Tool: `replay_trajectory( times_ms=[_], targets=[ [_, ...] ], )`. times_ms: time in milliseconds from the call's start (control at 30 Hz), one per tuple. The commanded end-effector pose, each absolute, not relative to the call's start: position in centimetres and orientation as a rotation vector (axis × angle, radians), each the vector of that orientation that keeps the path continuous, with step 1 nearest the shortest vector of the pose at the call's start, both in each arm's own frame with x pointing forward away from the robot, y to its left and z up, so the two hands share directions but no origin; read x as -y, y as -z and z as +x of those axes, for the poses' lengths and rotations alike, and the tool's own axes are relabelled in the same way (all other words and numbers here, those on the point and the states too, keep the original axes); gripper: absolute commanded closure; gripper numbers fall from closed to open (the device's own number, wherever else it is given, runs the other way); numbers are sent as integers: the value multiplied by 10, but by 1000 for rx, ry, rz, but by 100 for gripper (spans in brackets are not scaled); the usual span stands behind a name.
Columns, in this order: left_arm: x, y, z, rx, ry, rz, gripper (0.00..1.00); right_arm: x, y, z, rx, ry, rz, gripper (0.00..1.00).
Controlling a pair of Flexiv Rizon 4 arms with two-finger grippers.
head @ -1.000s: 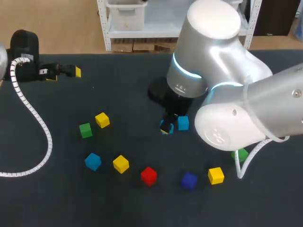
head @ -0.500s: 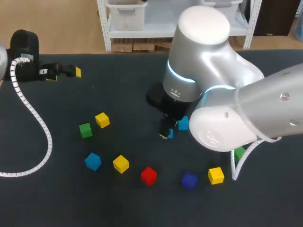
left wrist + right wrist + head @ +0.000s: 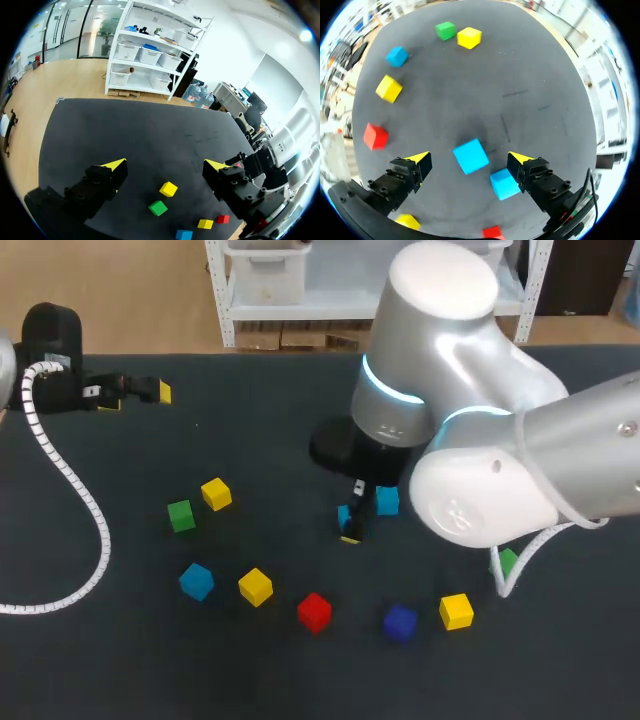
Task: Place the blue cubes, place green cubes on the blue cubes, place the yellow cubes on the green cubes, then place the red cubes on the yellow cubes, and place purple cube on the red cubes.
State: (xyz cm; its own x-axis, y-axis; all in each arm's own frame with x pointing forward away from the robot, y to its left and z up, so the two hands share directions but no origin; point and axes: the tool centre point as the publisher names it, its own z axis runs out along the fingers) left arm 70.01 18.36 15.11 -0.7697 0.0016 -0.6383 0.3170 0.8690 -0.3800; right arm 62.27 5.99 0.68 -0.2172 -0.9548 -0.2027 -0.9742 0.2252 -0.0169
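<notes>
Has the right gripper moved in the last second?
Yes, slightly. The right gripper has turned a little in place, judged against the fully visible blue cube beside it, which stayed put.

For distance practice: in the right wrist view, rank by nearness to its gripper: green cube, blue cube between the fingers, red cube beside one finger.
1. blue cube: within the right gripper.
2. red cube: to one side.
3. green cube: far ahead.
</notes>
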Motion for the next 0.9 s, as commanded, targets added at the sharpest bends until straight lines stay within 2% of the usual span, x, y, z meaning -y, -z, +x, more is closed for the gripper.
replay_trajectory(
  times_ms=[33, 400, 900],
  targets=[
    [-185, -150, 700, -2376, 635, 231, 0, -38, -14, 624, -2152, -247, -2098, 0],
    [-185, -150, 700, -2376, 635, 231, 0, -36, -26, 612, -1870, -330, -2396, 0],
    [-185, -150, 700, -2376, 635, 231, 0, -65, -15, 616, -1835, -296, -2396, 0]
  ],
)
